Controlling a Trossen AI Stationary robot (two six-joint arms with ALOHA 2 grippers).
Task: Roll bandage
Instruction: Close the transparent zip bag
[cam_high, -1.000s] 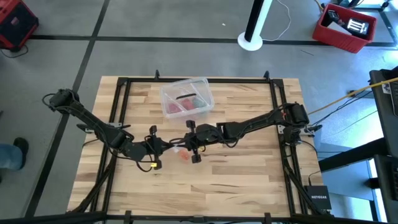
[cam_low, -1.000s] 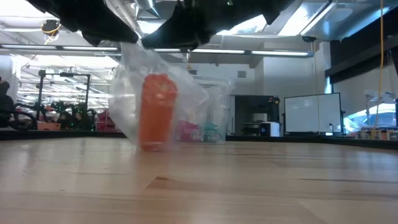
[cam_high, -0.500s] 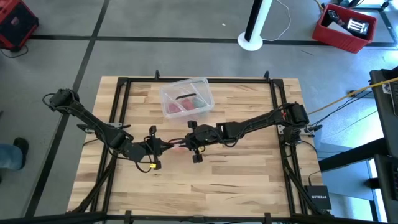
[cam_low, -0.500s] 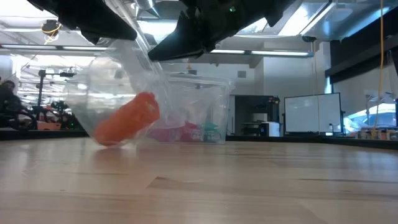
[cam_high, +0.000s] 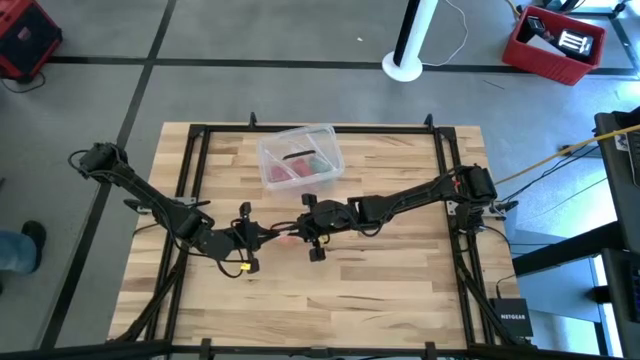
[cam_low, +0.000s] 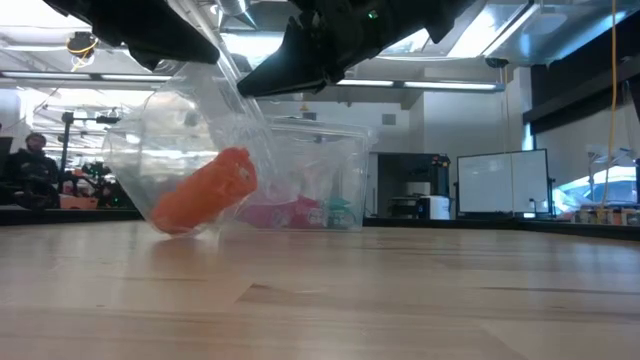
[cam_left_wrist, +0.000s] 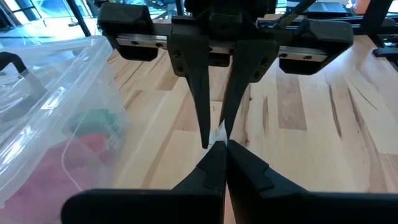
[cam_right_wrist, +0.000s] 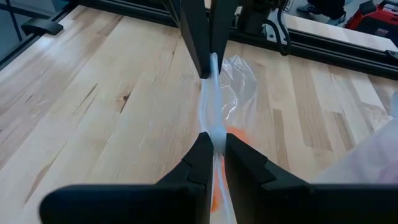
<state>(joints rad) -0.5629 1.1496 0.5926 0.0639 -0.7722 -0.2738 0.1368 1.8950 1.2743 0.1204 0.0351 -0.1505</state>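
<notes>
The orange bandage (cam_low: 205, 190) is a stubby roll lying slanted inside a clear plastic wrapper (cam_low: 150, 160). The wrapper hangs between my two grippers over the middle of the table. In the high view the bandage shows as a faint red spot (cam_high: 291, 238) under the fingertips. My left gripper (cam_high: 270, 236) and my right gripper (cam_high: 297, 233) meet tip to tip, both shut on the wrapper (cam_right_wrist: 239, 81). The roll's lower end (cam_low: 170, 222) sits at table height; whether it touches the wood I cannot tell. My left gripper pinches the wrapper's upper edge (cam_left_wrist: 219, 133) between its two fingertips, coming from the table's left and slanting a little downward. The wrapper hangs below, bulging, with the roll inside it. My right gripper pinches the same upper edge (cam_right_wrist: 212, 127) between its fingertips, from the table's right, slanting downward. A taut band of plastic (cam_right_wrist: 210, 93) runs from it to the left gripper's fingers (cam_right_wrist: 200, 50). The bandage's orange (cam_right_wrist: 233, 134) shows just below the grip.
A clear plastic box (cam_high: 300, 158) with red and green contents stands toward the far edge, behind the wrapper. Black frame rails (cam_high: 190, 190) run along the table's sides. Bare wood (cam_high: 340, 300) lies toward the near edge.
The wrapper has swung and bulged out toward the table's left. The bandage inside has tipped from upright to slanted, its lower end toward the left. All of this came in the first half second; since then nothing has moved. Both grippers have kept their hold.
</notes>
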